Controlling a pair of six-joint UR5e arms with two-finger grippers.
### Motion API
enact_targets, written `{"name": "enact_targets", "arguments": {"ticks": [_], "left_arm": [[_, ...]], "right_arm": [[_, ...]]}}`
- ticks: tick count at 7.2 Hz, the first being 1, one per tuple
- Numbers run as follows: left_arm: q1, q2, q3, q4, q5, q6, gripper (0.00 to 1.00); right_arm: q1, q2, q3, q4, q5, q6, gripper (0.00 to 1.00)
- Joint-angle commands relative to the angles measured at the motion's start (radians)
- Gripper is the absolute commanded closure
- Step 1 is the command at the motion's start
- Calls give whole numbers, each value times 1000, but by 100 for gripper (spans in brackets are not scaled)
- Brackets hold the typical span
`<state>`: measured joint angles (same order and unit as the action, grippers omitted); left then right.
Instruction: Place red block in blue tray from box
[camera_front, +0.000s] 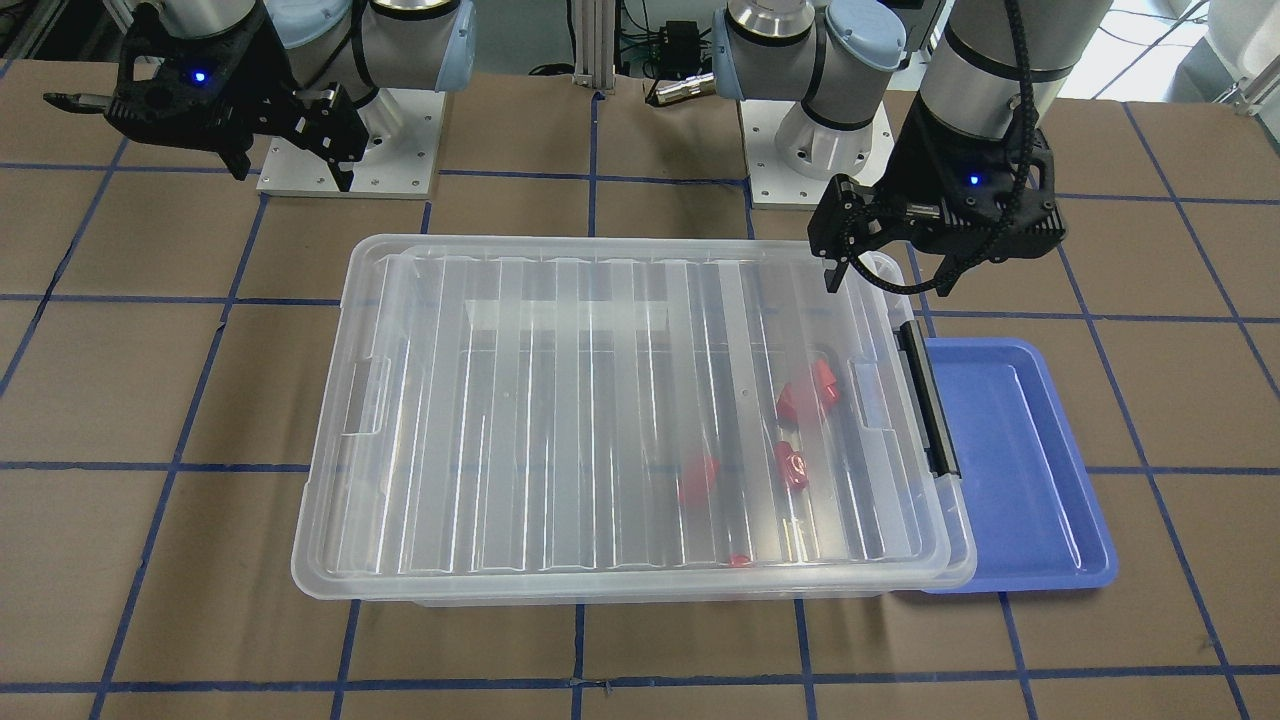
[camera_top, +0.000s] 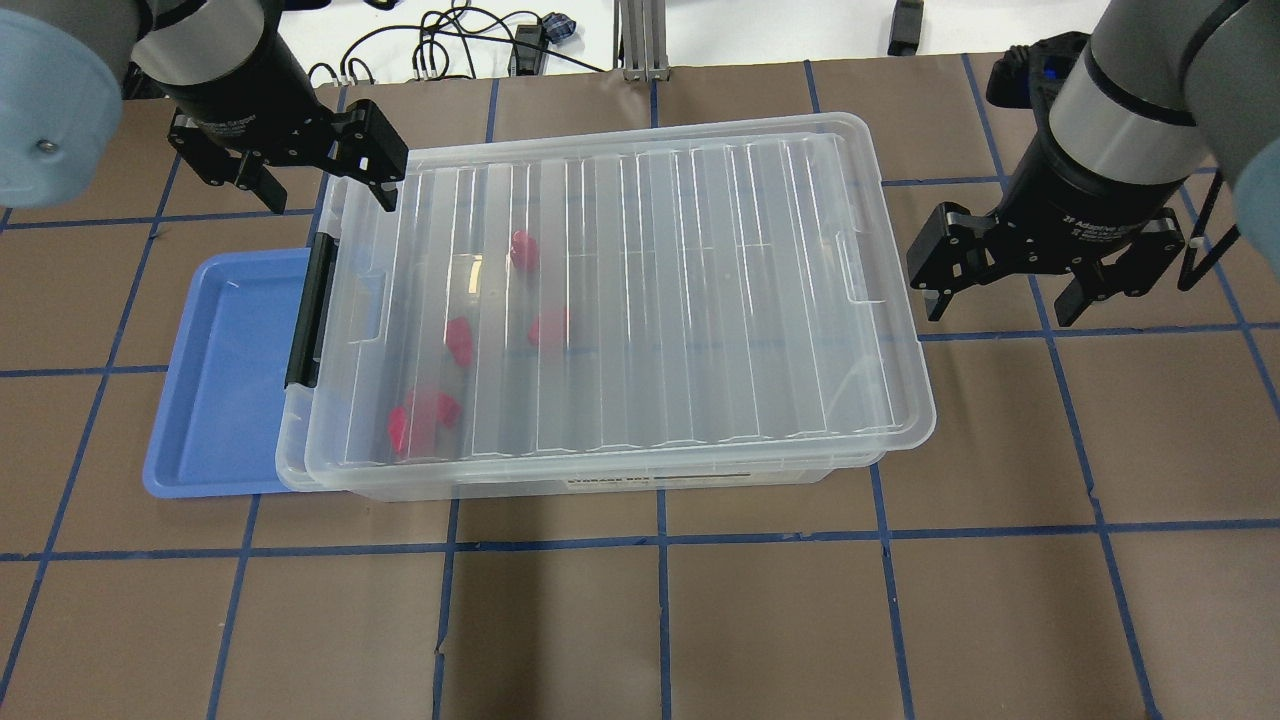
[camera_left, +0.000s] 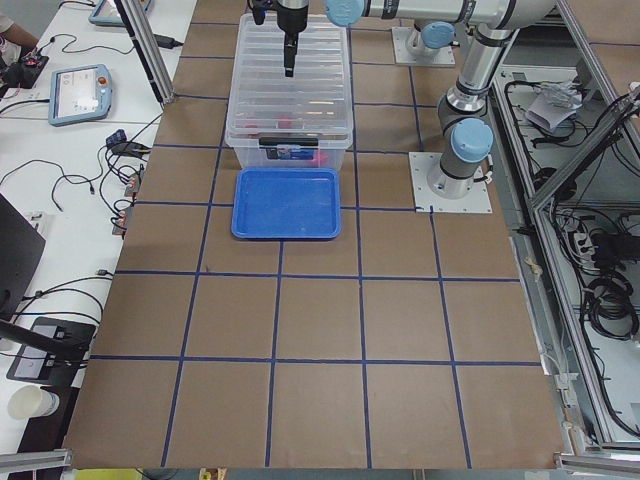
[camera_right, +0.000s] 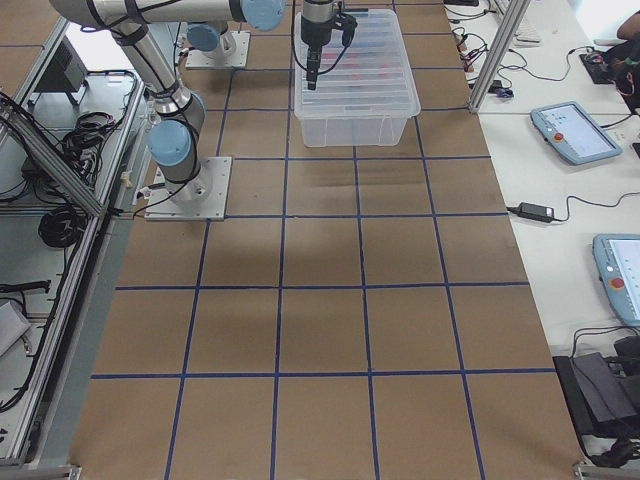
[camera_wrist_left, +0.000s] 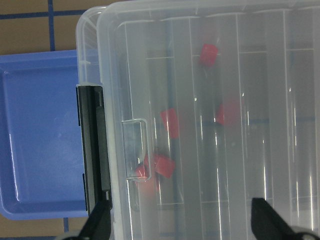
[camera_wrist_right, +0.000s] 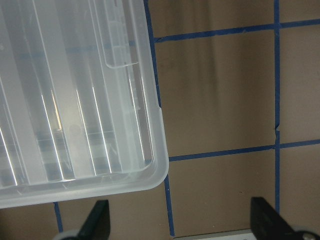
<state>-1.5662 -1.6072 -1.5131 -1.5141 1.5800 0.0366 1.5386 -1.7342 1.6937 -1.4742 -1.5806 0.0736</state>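
The clear box (camera_top: 700, 280) stands mid-table with its ribbed lid on and its black latch bar (camera_top: 305, 310) toward the blue tray (camera_top: 225, 370). Several red blocks lie inside it near the latch end, one of them in the middle of the group (camera_top: 460, 340), and they also show in the left wrist view (camera_wrist_left: 170, 122). The tray is bare and right beside the box's end. My left gripper (camera_top: 320, 190) is open and empty above the box's latch-end far corner. My right gripper (camera_top: 1003, 300) is open and empty over the table, beside the box's other end.
The table is brown paper with a blue tape grid (camera_top: 660, 540). The two arm bases (camera_front: 350, 150) stand on white plates behind the box. Cables and tablets lie on side tables (camera_left: 80, 95) beyond the table edges.
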Motion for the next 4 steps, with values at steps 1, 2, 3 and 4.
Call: {"name": "enact_targets", "arguments": {"ticks": [1,2,3,4], "left_arm": [[0,-3,4,0,0,0,0],[0,-7,4,0,0,-1,0],[0,-7,4,0,0,-1,0],[0,-4,4,-1,-2,-1,0]], "right_arm": [[0,5,1,0,-4,0,0],[0,13,1,-3,1,-1,0],[-3,21,1,-3,4,-2,0],[-9,42,-3,-5,5,-2,0]]}}
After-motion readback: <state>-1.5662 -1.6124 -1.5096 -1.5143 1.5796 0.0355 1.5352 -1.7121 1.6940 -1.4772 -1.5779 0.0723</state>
